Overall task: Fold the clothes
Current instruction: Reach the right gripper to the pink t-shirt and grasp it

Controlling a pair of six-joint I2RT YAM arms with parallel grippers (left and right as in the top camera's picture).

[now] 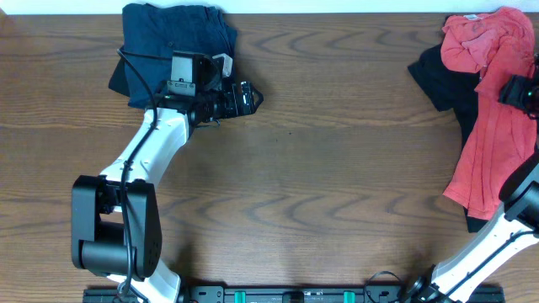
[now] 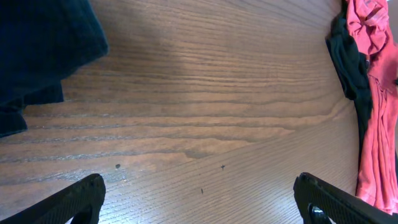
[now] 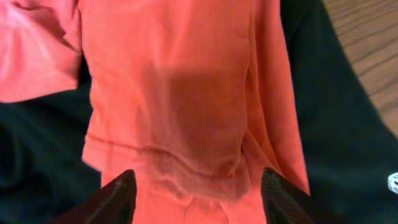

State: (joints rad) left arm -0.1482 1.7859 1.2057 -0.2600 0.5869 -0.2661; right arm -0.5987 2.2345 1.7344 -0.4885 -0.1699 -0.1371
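From overhead, the left hand (image 1: 244, 98) hangs over bare worktop (image 1: 337, 177), just beside the lower right corner of a dark navy garment (image 1: 177, 38) bunched at the far left edge. The coral-red T-shirt (image 1: 493, 118) lies crumpled along the right side, draped over a black garment (image 1: 442, 80) that shows to its left and below it. The right hand (image 1: 520, 91) sits over the shirt's upper part at the picture's edge, and its state cannot be read from here.

In the left wrist view, the left hand (image 2: 199, 202) is spread wide, its two fingertips (image 2: 68, 202) at the bottom corners with only wood grain between them. The navy garment (image 2: 43, 43) fills the upper left corner, well clear of the fingertips. The red shirt (image 2: 376, 124) and the black garment (image 2: 348, 62) lie well apart from this hand, along the right edge.

In the right wrist view, the right hand (image 3: 198, 199) is directly above the red shirt (image 3: 180, 93). Its fingertips (image 3: 109, 199) stand apart, with a hemmed band of red fabric spanning the gap. Whether they touch the cloth cannot be told. The black garment (image 3: 336, 124) shows on both sides.
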